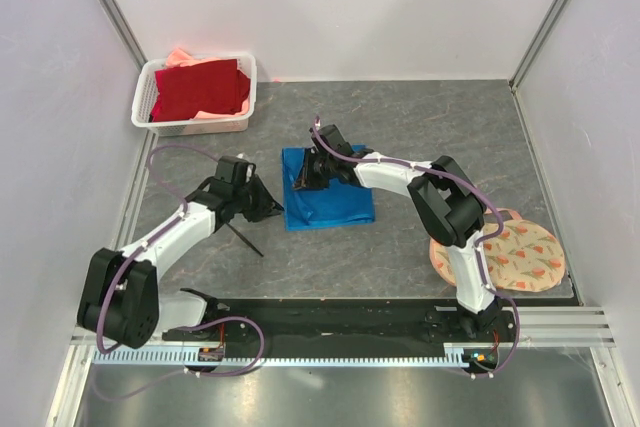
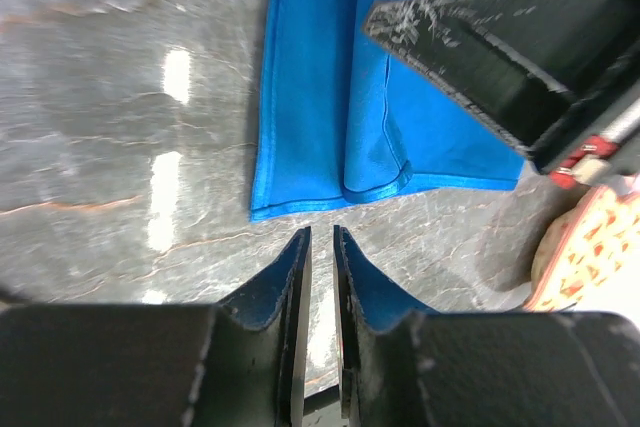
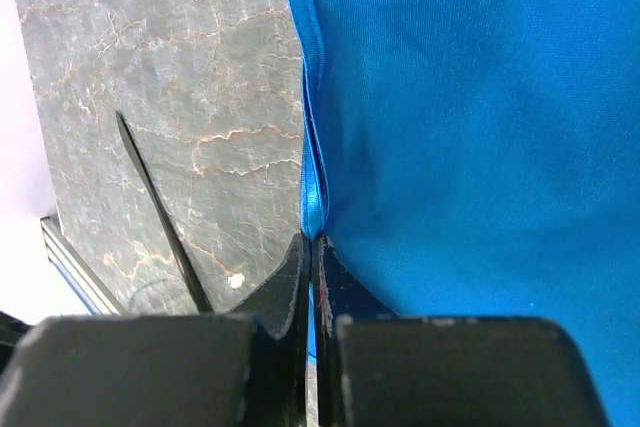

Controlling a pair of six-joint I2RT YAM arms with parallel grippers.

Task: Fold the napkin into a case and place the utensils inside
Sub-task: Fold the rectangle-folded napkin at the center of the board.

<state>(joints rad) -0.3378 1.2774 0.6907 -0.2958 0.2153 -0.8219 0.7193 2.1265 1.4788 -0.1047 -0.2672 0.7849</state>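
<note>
grey worktop (image 1: 420,127), folding step: right end effector (image 3: 310,242) pinches napkin (image 1: 340,205) hem, left end effector (image 2: 321,232) narrow, empty; next, likely let go of hem.

The top view looks down from above and behind the arm bases over the whole surface (image 1: 420,117). The left wrist view sits low, facing right toward the napkin (image 2: 320,97). The right wrist view looks closely down on its left edge. All three share it.
</note>
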